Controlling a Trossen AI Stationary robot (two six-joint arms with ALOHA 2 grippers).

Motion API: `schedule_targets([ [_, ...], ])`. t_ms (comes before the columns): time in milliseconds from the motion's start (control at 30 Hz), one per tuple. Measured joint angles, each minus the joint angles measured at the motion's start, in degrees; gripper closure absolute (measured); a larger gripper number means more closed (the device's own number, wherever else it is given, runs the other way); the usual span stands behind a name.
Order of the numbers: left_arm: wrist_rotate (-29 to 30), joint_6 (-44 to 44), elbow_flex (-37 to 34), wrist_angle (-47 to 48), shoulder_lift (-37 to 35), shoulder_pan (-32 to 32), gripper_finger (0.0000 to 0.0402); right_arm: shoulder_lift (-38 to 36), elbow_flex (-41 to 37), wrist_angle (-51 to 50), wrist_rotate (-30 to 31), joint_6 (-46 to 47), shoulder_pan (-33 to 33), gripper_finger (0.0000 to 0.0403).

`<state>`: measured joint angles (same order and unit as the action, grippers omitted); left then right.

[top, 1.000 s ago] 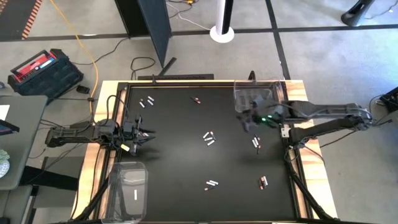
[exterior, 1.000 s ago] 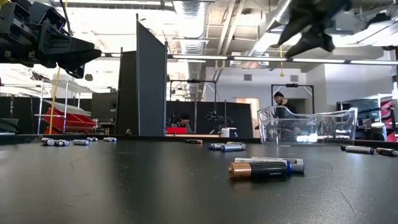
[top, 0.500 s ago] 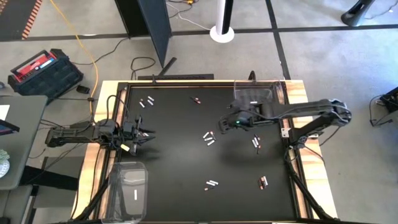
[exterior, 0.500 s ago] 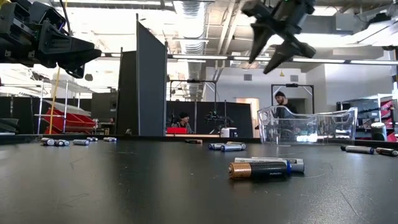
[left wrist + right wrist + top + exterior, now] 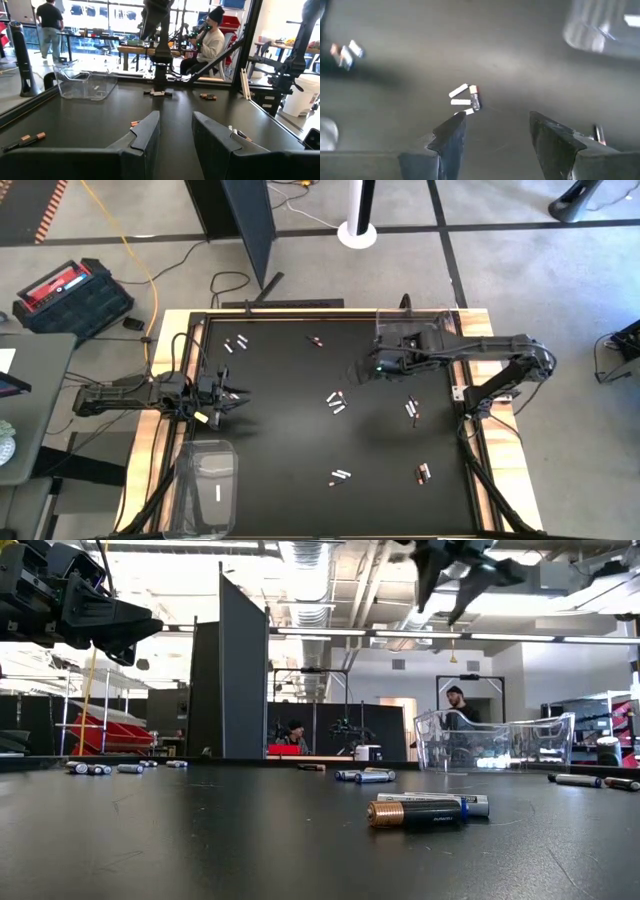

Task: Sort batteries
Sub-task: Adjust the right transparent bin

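Batteries are shown scattered in small clusters over the black worktop, the central cluster lying just below the right gripper. That gripper is held above the worktop's centre-right with its fingers spread apart and nothing between them. Further cells are seen near the right edge, the front edge and the far left corner. A clear bin is set at the far right corner, another at the front left corner. The left gripper is parked at the left edge, fingers parted and empty.
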<state>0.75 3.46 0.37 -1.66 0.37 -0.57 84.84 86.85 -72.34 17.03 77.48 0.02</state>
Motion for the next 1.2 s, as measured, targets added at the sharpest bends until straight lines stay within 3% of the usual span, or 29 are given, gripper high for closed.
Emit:
schedule_targets([
  [200, 0.0, 0.0, 0.0, 0.0, 0.0, 0.0, 0.0290, -0.4, 0.0, -9.5, -6.5, 9.7, -2.5, 0.0168],
  [400, 0.0, 0.0, 0.0, 0.0, 0.0, 0.0, 0.0290, -0.2, 0.0, -15.0, -9.7, 9.1, -7.2, 0.0168],
  [667, 0.0, 0.0, 0.0, 0.0, 0.0, 0.0, 0.0290, -0.1, 0.0, -15.1, -10.6, -8.3, -16.3, 0.0168],
  [933, 0.0, 0.0, 0.0, 0.0, 0.0, 0.0, 0.0290, -0.1, 0.0, -15.8, -10.7, -34.2, -26.6, 0.0168],
  [1200, 0.0, 0.0, 0.0, 0.0, 0.0, 0.0, 0.0290, -0.2, -2.7, -15.3, -10.7, -53.7, -36.1, 0.0168],
])
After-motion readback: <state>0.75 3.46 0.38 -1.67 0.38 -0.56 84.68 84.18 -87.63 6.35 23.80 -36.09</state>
